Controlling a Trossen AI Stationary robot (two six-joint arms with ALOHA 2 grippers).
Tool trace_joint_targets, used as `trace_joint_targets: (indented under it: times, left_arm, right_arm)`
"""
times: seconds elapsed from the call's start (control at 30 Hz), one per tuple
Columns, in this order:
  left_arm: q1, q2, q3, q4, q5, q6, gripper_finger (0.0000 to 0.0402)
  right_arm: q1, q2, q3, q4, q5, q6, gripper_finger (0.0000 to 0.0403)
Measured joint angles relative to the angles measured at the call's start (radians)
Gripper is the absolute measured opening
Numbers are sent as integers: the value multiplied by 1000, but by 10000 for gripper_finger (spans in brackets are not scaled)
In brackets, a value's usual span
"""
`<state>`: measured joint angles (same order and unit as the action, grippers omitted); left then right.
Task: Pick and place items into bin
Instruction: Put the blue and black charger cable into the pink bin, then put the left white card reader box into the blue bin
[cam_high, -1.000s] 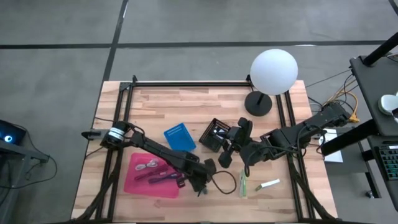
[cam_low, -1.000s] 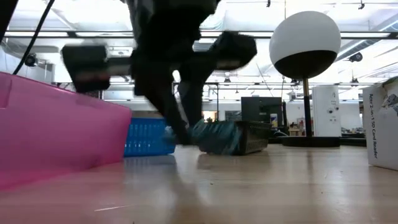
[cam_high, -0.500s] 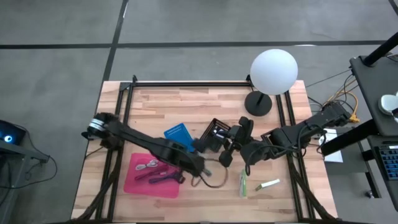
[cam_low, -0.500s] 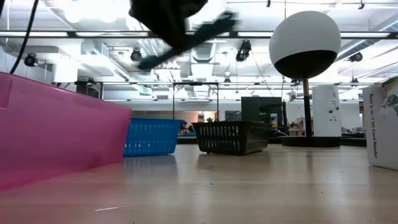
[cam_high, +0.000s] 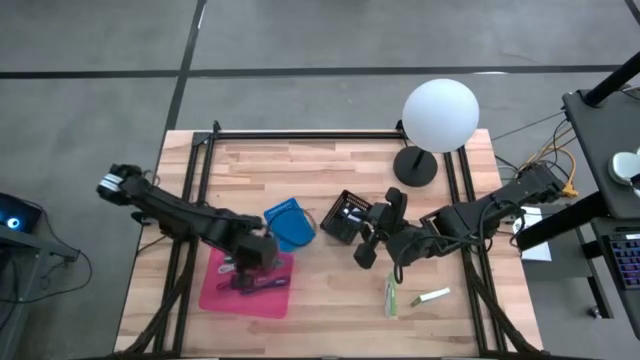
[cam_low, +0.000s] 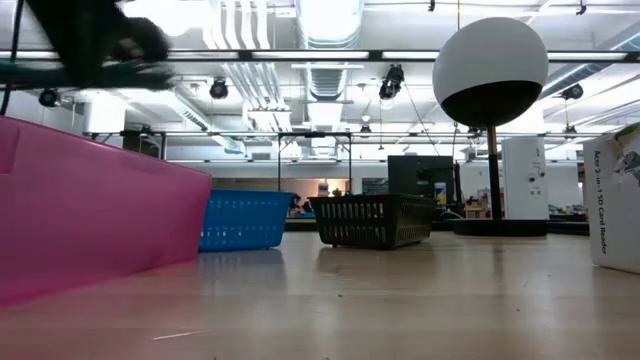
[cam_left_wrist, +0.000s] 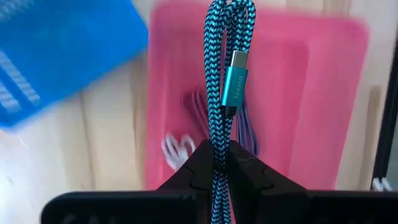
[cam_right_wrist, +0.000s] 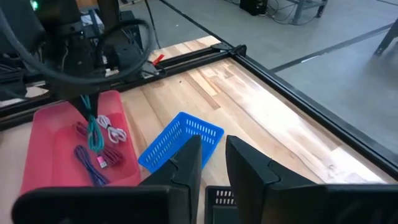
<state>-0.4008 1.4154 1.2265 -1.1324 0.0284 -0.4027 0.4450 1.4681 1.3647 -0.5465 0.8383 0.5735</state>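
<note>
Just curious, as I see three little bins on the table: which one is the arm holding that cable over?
The pink bin, the flat tray nearest the table's front-left. The left pincer dangles the teal cable above it; the blue basket and black basket sit aside.

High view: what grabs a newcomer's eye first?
Probably the white globe lamp at the table's far edge, by far the biggest thing there. Next the pink bin at the near left, where the left pincer hangs over it shut on a teal braided cable, with other cables already inside. The right pincer waits mid-table beside the black basket.
</note>
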Motion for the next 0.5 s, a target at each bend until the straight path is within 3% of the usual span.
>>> trace_joint_targets:
  times: [0.2,0.33,0.5]
  left_arm:
    - [-20,-74,-162,7,29,-129,16]
    - [-20,-95,-222,21,33,-212,56]
    - [-20,-107,-230,60,34,-209,113]
  right_arm:
    - [0,0,0,-12,-2,0,59]
    - [0,0,0,-24,-8,2,61]
    - [0,0,0,-23,-9,2,67]
